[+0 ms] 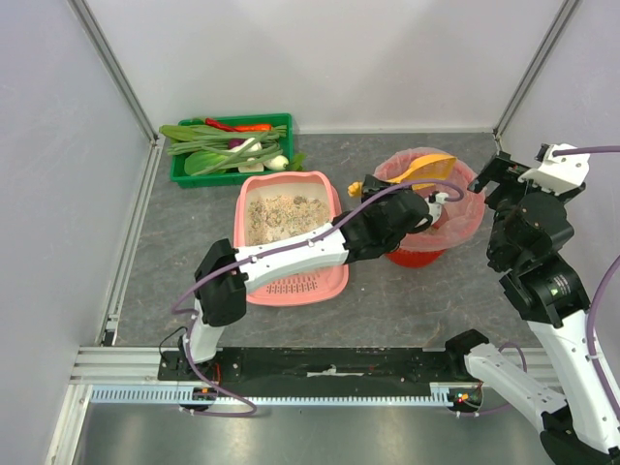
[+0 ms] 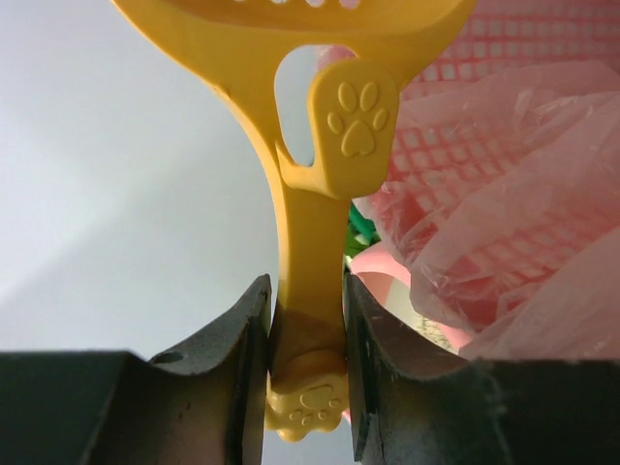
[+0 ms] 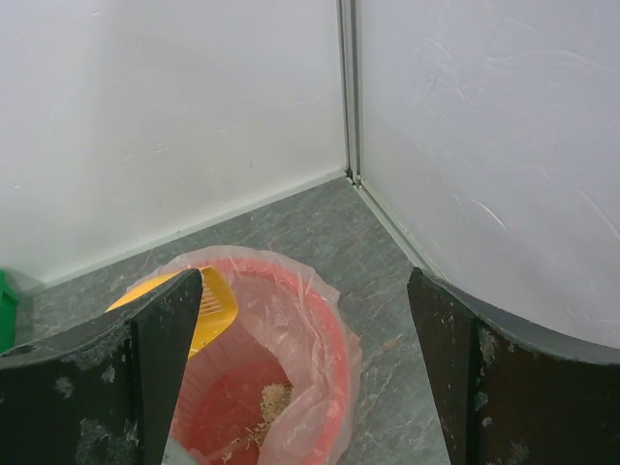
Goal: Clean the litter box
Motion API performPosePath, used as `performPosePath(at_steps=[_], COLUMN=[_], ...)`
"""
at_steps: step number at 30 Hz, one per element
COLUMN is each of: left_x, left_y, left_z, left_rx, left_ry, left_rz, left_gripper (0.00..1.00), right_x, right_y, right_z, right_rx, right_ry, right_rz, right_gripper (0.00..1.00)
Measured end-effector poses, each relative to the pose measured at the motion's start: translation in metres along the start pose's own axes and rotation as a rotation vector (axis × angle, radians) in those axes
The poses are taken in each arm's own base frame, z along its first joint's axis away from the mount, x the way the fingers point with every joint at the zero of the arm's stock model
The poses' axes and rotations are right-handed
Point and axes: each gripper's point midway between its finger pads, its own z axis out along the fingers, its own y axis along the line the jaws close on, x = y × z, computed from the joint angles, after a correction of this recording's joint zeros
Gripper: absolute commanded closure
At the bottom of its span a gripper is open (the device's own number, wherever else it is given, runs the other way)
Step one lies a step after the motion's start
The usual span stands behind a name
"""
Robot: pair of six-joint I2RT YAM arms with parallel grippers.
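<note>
from the overhead camera i see the pink litter box (image 1: 336, 199) sitting left of centre on the grey table (image 1: 407, 310), with sandy litter (image 1: 281, 213) in its far part and the slotted ledge at its near end. the green crate (image 1: 203, 178) of vegetables stands just behind it. the red bin (image 1: 417, 257) with its pink bag (image 1: 463, 221) is just to its right. my left arm reaches across the middle of the box to the bin, where the left gripper (image 1: 435, 198) holds a yellow litter scoop (image 1: 426, 167) over the bin's mouth. the right gripper (image 1: 487, 174) hangs by the bin's far right rim, touching nothing.

on the left wrist camera the jaws are clenched on the scoop's handle (image 2: 308, 262), with a paw-print tab (image 2: 351, 121) above them and the bag to the right.

on the right wrist camera the fingers (image 3: 160, 339) stand wide apart with nothing between them. below them the scoop's bowl shows at the bin's left side, and a small clump of litter (image 3: 274, 395) lies at the bottom of the bag.
</note>
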Motion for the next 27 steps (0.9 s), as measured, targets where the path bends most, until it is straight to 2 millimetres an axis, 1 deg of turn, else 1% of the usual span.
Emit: performPosePath(at_steps=[2, 5, 7, 10, 14, 17, 20, 23, 27], left_x=[0.002, 0.001, 0.001, 0.007, 0.013, 0.017, 0.019, 0.026, 0.049], left_y=[-0.002, -0.005, -0.008, -0.015, -0.032, -0.046, -0.054, -0.053, -0.036], left_z=[-0.003, -0.011, -0.019, -0.033, -0.047, -0.054, -0.058, -0.057, -0.055], left_rx=[0.027, 0.098, 0.158, 0.248, 0.366, 0.456, 0.527, 0.573, 0.585], left_ry=[0.002, -0.016, -0.033, -0.037, -0.022, -0.002, 0.013, 0.032, 0.060], left_rz=[-0.025, -0.097, -0.151, -0.216, -0.297, -0.360, -0.434, -0.537, -0.669], left_gripper=[0.98, 0.98, 0.98, 0.98, 0.98, 0.98, 0.98, 0.98, 0.98], right_x=[0.000, 0.001, 0.002, 0.004, 0.008, 0.011, 0.012, 0.013, 0.018], right_y=[0.000, 0.000, 0.001, 0.003, 0.007, 0.009, 0.014, 0.020, 0.032], right_z=[0.000, 0.000, 0.001, 0.003, 0.007, 0.009, 0.012, 0.017, 0.023], right_rx=[0.000, 0.000, 0.000, 0.001, 0.002, 0.002, -0.001, -0.008, -0.031], right_ry=[0.001, 0.002, 0.005, 0.011, 0.023, 0.030, 0.037, 0.047, 0.065], right_rz=[-0.001, -0.002, -0.005, -0.012, -0.024, -0.033, -0.039, -0.046, -0.057], right_gripper=[0.04, 0.04, 0.04, 0.04, 0.05, 0.04, 0.04, 0.05, 0.05])
